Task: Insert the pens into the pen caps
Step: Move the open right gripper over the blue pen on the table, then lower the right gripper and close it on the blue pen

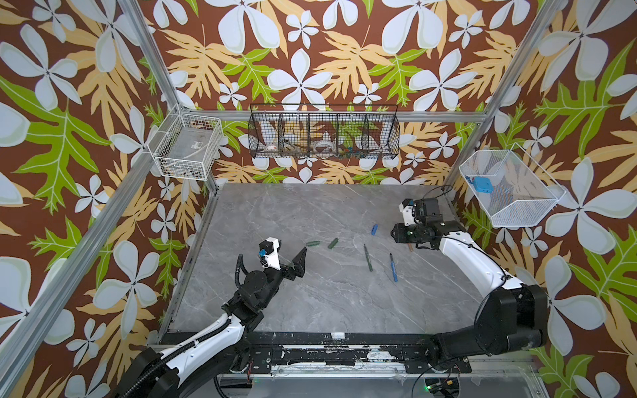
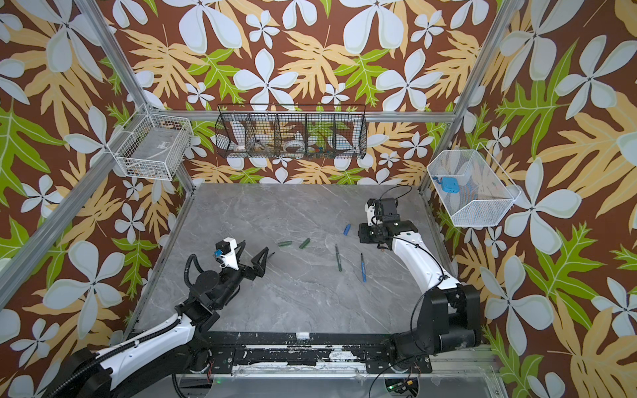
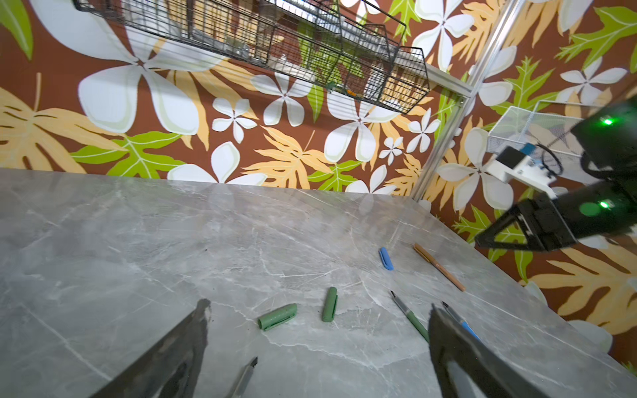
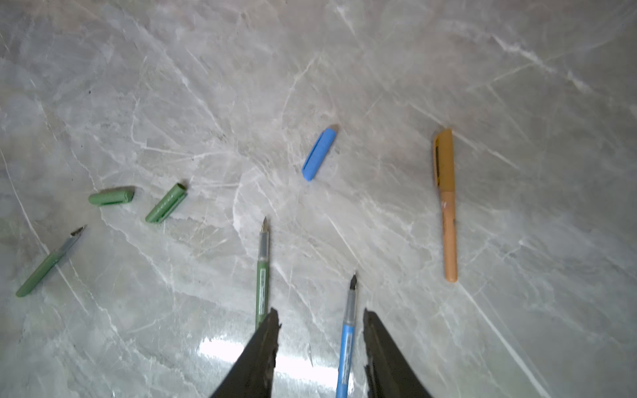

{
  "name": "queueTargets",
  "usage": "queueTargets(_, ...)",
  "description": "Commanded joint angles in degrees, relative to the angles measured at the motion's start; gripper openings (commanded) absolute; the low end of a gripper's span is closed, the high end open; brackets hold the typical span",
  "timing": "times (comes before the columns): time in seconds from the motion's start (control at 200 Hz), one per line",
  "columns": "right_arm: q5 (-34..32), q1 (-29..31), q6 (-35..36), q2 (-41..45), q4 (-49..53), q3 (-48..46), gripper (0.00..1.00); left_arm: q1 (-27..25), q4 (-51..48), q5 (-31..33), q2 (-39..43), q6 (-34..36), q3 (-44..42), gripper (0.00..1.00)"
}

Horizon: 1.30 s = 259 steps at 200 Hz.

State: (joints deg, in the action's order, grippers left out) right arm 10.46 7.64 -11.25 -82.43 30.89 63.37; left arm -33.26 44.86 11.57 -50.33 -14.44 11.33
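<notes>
Lower left of a top view, left gripper (image 2: 253,250) is hovering wide apart over green pen (image 3: 246,375); right gripper (image 4: 320,312) is gaping, empty. Off-centre closing risks rolling it away.

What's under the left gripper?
Under the left gripper: an uncapped green pen on the table. In both top views the gripper covers most of it.

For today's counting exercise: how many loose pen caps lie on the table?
3. A short green plastic cap and a second green cap lie close together in the middle; a short blue plastic cap lies right of them. The orange-brown cap sits on its pen, uncounted. None looks hidden.
</notes>
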Motion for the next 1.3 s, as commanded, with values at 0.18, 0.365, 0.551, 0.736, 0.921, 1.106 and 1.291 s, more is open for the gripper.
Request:
queueTargets(0.18, -7.73, 0.22, -2.62, -1.21, 2.24, -2.53, 0.42, -0.06, 1.71, 1.33, -2.6, -0.37, 1.21, 1.0)
queueTargets(0.365, -8.13, 0.53, -2.46, -3.41, 2.15, -4.14, 0.43, -0.06, 0.55, -1.96, -3.68, -1.11, 2.68, 1.0)
queueTargets(0.551, -9.75, 2.11, -2.64, -5.74, 2.62, -6.65, 0.43, -0.06, 1.42, -1.04, -4.81, -0.67, 2.24, 1.0)
queueTargets(0.736, -8.65, 3.5, -2.99, -7.77, 0.36, -8.94, 0.43, -0.06, 1.86, -2.62, -6.99, -0.75, 2.82, 1.0)
queueTargets(0.921, -8.76, 3.6, -2.14, -11.64, 0.02, -7.41, 0.43, -0.06, 1.93, -4.5, -8.93, -0.94, 3.6, 1.0)
queueTargets(1.106, -8.54, 3.61, -1.52, -13.76, 0.16, -5.14, 0.42, -0.06, 1.99, -5.02, -9.62, -0.93, 3.81, 1.0)
queueTargets(1.291, -9.23, 3.61, -0.4, -15.88, 1.07, -3.94, 0.4, -0.06, 2.22, -4.99, -9.97, -0.71, 3.81, 1.0)
